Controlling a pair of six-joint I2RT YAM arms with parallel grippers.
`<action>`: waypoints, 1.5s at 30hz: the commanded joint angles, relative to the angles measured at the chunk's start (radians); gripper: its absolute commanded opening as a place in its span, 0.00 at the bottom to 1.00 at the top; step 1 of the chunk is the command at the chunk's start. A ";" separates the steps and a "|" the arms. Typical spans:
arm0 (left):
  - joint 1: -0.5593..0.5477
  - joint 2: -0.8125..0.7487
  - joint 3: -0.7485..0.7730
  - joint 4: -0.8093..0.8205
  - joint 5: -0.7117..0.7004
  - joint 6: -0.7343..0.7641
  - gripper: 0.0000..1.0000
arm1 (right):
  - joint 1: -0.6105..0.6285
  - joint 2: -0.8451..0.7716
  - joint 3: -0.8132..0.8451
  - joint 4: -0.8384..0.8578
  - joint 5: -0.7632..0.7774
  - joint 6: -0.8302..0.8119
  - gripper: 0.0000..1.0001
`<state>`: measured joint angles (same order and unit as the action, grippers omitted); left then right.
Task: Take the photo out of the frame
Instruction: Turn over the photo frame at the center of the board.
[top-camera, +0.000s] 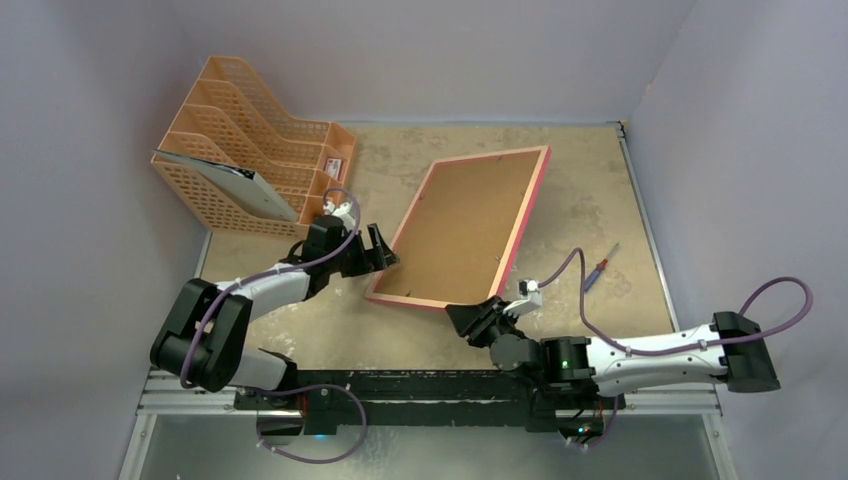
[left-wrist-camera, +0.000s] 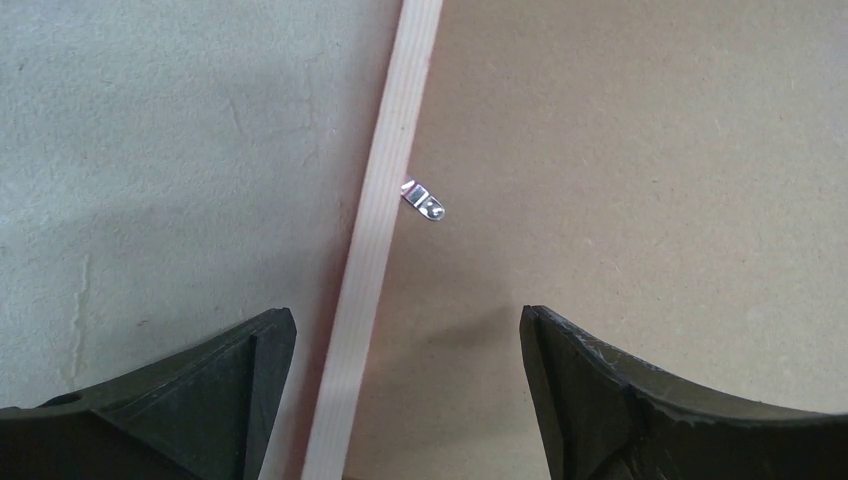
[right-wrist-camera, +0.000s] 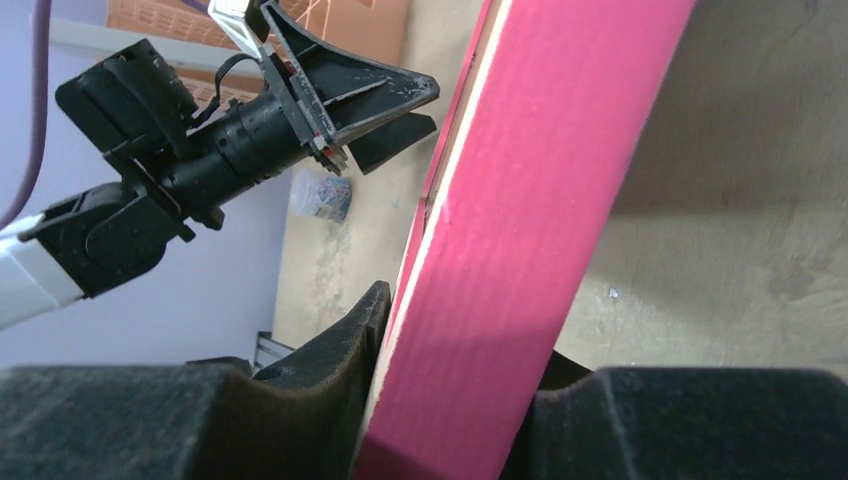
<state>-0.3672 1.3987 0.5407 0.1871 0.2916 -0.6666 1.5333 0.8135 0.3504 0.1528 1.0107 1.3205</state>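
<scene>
The frame (top-camera: 524, 215) was face down but tilted, its right side held up off the table (top-camera: 600, 190), brown backing (top-camera: 465, 225) uppermost, its long axis running from near centre toward the far right. The photo was not visible and was judged to lie beneath the backing. The right gripper (top-camera: 478, 318) was clamped on the near rail. The left gripper (top-camera: 378, 250) stood open astride the left long rail, with a clip (left-wrist-camera: 424, 202) just ahead of it. A rack (top-camera: 250, 150) crowded the left side. More room lay on the right, short of a screwdriver (top-camera: 598, 270).
</scene>
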 joint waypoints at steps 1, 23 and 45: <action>-0.018 0.003 -0.003 0.044 -0.059 0.037 0.86 | -0.018 0.034 -0.029 -0.016 -0.059 0.113 0.17; -0.018 0.042 0.023 -0.038 -0.147 0.095 0.84 | -0.173 0.170 -0.138 0.088 -0.233 0.276 0.32; -0.018 0.060 0.013 -0.034 -0.132 0.078 0.80 | -0.196 0.360 -0.262 0.295 -0.286 0.495 0.41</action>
<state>-0.3801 1.4391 0.5518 0.1822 0.1440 -0.5819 1.3445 1.1339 0.1280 0.5674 0.7326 1.8046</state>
